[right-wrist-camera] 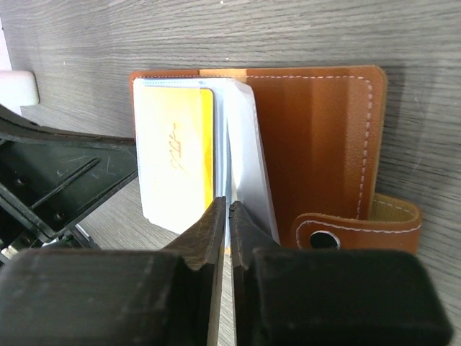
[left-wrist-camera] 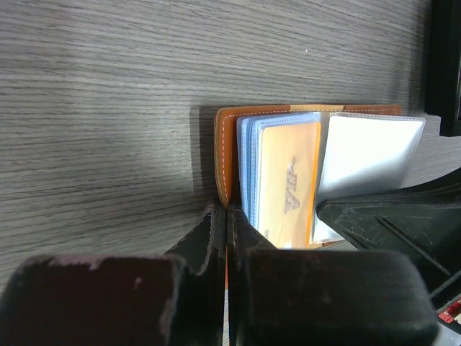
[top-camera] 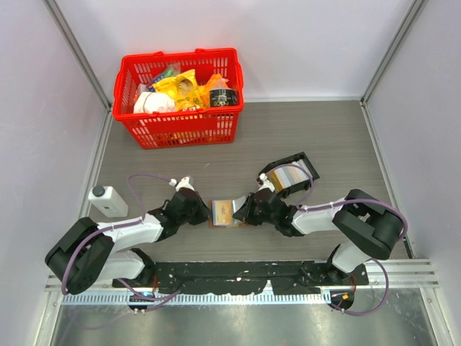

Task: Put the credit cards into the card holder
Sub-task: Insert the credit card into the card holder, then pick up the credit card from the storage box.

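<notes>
The brown card holder (top-camera: 225, 213) lies open on the table between my two grippers. Its clear sleeves stand fanned, and a yellow-orange credit card (left-wrist-camera: 288, 184) sits in the top sleeve on the left half. My left gripper (left-wrist-camera: 227, 216) is shut on the holder's left leather edge (left-wrist-camera: 227, 151). My right gripper (right-wrist-camera: 228, 209) is shut on the edge of one clear sleeve (right-wrist-camera: 248, 166), beside the yellow-orange card (right-wrist-camera: 176, 155). The bare leather half (right-wrist-camera: 317, 144) and its snap tab (right-wrist-camera: 360, 231) lie to the right of that sleeve. More cards (top-camera: 288, 175) rest in a black tray.
The black open-top tray (top-camera: 311, 167) sits just behind my right gripper (top-camera: 241, 213). A red basket (top-camera: 180, 126) full of packets stands at the back left. A white device (top-camera: 108, 200) lies by the left wall. Walls close in both sides.
</notes>
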You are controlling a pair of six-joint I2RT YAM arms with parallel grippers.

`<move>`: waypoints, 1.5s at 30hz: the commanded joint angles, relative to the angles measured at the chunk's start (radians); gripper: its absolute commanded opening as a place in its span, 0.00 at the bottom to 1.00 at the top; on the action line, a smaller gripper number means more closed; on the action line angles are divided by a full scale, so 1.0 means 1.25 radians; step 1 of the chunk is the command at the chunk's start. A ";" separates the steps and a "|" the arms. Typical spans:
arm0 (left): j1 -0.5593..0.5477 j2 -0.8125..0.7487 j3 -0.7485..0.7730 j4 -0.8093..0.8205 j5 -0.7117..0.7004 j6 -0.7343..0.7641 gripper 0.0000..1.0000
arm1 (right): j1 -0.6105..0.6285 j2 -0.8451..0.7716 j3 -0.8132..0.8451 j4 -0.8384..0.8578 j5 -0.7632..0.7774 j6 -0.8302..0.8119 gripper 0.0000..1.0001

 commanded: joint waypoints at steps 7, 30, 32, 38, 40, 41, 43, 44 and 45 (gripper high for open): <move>-0.007 -0.010 -0.015 -0.160 0.018 0.022 0.00 | -0.033 -0.243 0.232 -0.393 0.110 -0.267 0.36; -0.007 -0.060 0.033 -0.216 0.029 0.039 0.00 | -0.306 -0.025 0.494 -0.758 0.241 -0.670 0.58; -0.007 -0.059 0.029 -0.213 0.032 0.038 0.00 | -0.306 -0.007 0.494 -0.755 0.243 -0.677 0.58; -0.007 -0.050 0.028 -0.203 0.028 0.038 0.00 | -0.300 0.048 0.505 -0.759 0.272 -0.688 0.61; -0.007 -0.044 0.029 -0.199 0.027 0.039 0.00 | -0.289 0.064 0.507 -0.762 0.286 -0.694 0.62; -0.007 -0.043 0.029 -0.200 0.028 0.039 0.00 | -0.286 0.068 0.506 -0.759 0.289 -0.696 0.62; -0.007 -0.039 0.028 -0.194 0.028 0.039 0.00 | -0.271 0.095 0.510 -0.769 0.311 -0.698 0.63; -0.007 -0.039 0.029 -0.193 0.031 0.042 0.00 | -0.258 0.106 0.517 -0.778 0.339 -0.702 0.63; -0.007 -0.036 0.029 -0.192 0.031 0.042 0.00 | -0.251 0.118 0.521 -0.785 0.354 -0.703 0.63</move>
